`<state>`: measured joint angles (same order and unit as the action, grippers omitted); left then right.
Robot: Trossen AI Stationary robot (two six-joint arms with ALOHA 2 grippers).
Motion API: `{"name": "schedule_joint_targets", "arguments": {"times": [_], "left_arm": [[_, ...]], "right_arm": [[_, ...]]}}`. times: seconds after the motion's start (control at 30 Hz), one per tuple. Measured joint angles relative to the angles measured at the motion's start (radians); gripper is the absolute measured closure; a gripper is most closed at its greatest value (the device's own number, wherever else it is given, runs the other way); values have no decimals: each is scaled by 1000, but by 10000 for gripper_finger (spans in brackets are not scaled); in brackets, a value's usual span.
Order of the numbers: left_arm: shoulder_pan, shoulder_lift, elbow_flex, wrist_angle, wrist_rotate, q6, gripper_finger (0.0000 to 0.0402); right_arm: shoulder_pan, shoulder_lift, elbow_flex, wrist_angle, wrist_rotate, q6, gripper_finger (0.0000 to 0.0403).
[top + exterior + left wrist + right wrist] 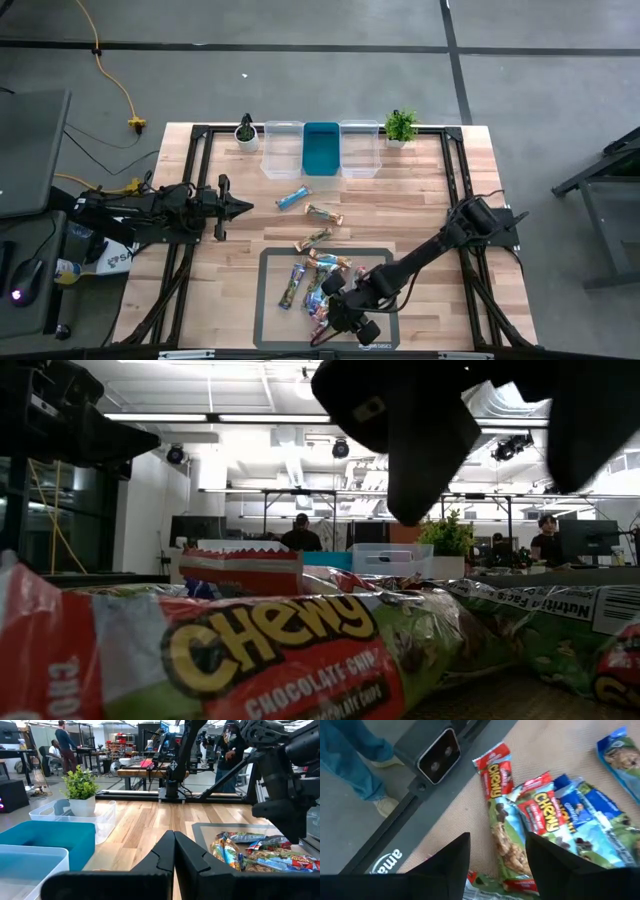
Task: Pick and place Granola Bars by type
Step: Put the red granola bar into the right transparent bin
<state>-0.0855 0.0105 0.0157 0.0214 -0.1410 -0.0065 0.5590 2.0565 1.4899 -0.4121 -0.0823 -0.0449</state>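
Several granola bars (pixel 312 282) lie heaped on a grey mat (pixel 272 322) near the table's near edge. In the right wrist view they show as red-and-green Chewy bars (pixel 501 815) and blue bars (pixel 592 822). Three more lie on the wood toward the far side: a blue one (pixel 292 198), a brown one (pixel 323 213) and a tan one (pixel 313 238). My right gripper (pixel 497 862) hangs open just above the near end of the heap (pixel 340 308), with a finger on either side of a Chewy bar and touching nothing that I can see. My left gripper (pixel 241 207) waits shut above the table's left part.
Three bins stand in a row at the far edge: a clear one (pixel 283 148), a blue one (pixel 321 148) and another clear one (pixel 360 148), with a small plant at each end (pixel 246 132) (pixel 401 125). A camera block (pixel 437 757) sits at the near edge beside the mat. People are in the room beyond.
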Motion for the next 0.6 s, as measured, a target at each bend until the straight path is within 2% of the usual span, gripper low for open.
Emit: {"name": "schedule_joint_targets", "arguments": {"times": [0.6], "left_arm": [[0, 0, 0, 0, 1, 0, 401]], "right_arm": [[-10, 39, 0, 30, 21, -1, 212]]}}
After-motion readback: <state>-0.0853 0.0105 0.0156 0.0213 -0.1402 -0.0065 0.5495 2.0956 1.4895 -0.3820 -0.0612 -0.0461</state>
